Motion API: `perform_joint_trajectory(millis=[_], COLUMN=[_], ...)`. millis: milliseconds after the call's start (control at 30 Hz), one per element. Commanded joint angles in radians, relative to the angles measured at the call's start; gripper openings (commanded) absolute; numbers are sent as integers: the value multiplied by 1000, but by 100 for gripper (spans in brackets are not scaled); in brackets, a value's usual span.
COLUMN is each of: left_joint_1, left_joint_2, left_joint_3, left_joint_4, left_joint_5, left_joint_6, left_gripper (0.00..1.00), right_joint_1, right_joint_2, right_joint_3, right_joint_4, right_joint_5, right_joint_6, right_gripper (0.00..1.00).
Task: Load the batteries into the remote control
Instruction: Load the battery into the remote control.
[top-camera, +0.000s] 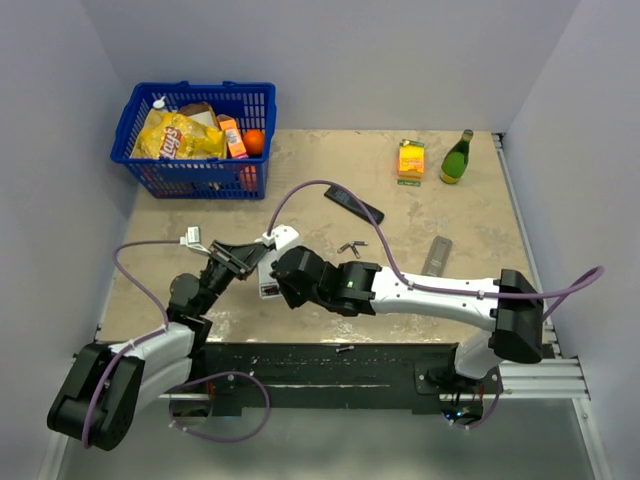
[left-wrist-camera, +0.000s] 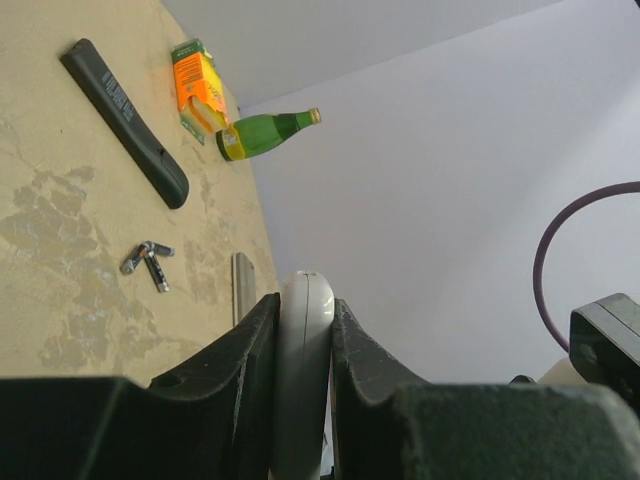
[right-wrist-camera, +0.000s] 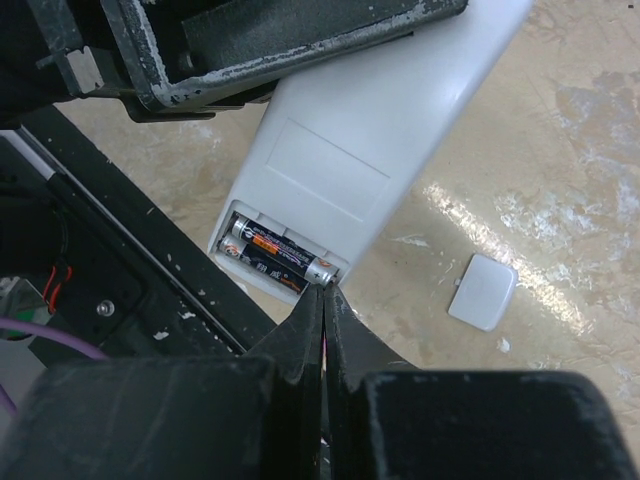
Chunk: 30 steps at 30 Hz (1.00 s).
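Batteries (right-wrist-camera: 275, 257) sit in the remote (right-wrist-camera: 380, 130) your left gripper (left-wrist-camera: 304, 320) clamps; seat them squarely with the closed, empty right gripper (right-wrist-camera: 323, 300).

White remote (right-wrist-camera: 380, 130); its batteries (right-wrist-camera: 280, 260) black with orange, possibly lettered, bands. Beige mottled table (right-wrist-camera: 560, 150). Blue basket (top-camera: 195, 176), green bottle (top-camera: 457, 160).

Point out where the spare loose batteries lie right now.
Top view: the small dark grey cylindrical batteries lie loose mid-table, just on the near side of the long black remote and left of the flat grey strip.
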Motion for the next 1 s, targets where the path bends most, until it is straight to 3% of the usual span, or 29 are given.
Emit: perform_joint_trajectory(millis=[0, 267, 500, 767, 967], left_joint_1=[-39, -45, -43, -43, -43], left_joint_2=[-29, -40, -31, 65, 54], left_joint_3=[17, 29, 54, 32, 41], left_joint_4=[376, 370, 159, 197, 111], left_joint_5=[25, 37, 46, 31, -12], left_joint_6=[-163, -140, 30, -10, 5], left_gripper=[0, 0, 0, 0, 0], right_joint_1=[-17, -43, -59, -63, -63], right_joint_2=[28, 15, -77, -89, -93], right_joint_3=[-21, -30, -70, -70, -60], right_joint_4=[118, 143, 83, 60, 37], right_joint_5=[-64, -127, -55, -38, -32], right_joint_6=[53, 56, 49, 35, 30], right_gripper=[0, 0, 0, 1, 2])
